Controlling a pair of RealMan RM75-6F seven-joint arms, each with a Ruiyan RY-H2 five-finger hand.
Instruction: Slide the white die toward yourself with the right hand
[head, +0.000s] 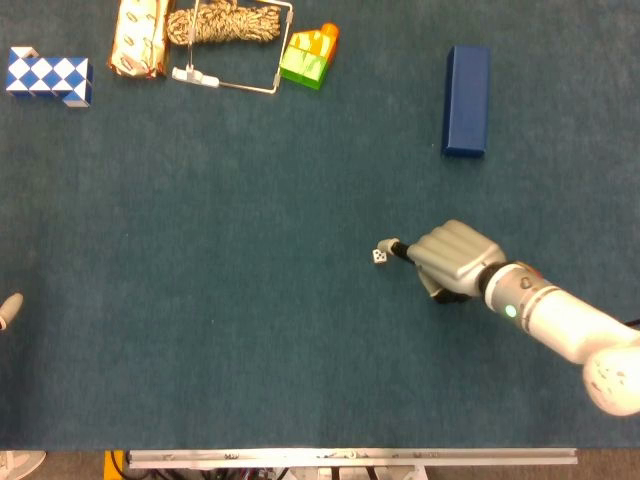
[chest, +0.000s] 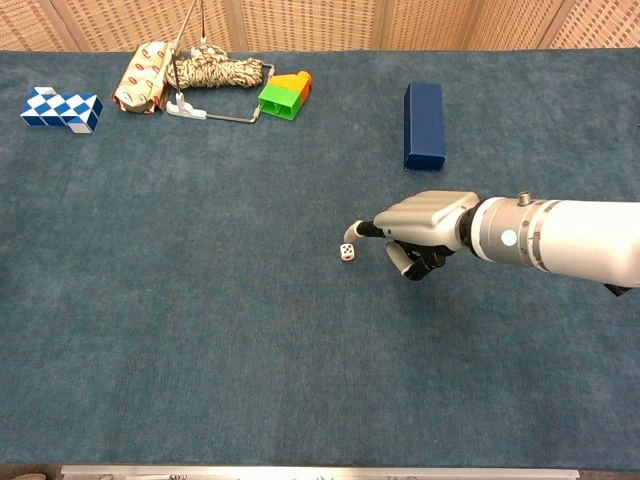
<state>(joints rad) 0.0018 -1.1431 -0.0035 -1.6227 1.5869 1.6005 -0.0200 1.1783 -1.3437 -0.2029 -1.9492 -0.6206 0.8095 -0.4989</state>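
The white die lies on the blue-green cloth near the table's middle, a little right of centre. My right hand is just right of it, low over the cloth. One finger reaches out to the die's far side and touches it, while the other fingers are curled under the palm and hold nothing. Only a fingertip of my left hand shows at the left edge of the head view.
A dark blue box lies beyond the right hand. At the far left stand a green-and-orange block, a rope on a wire frame, a wrapped packet and a blue-white checkered puzzle.
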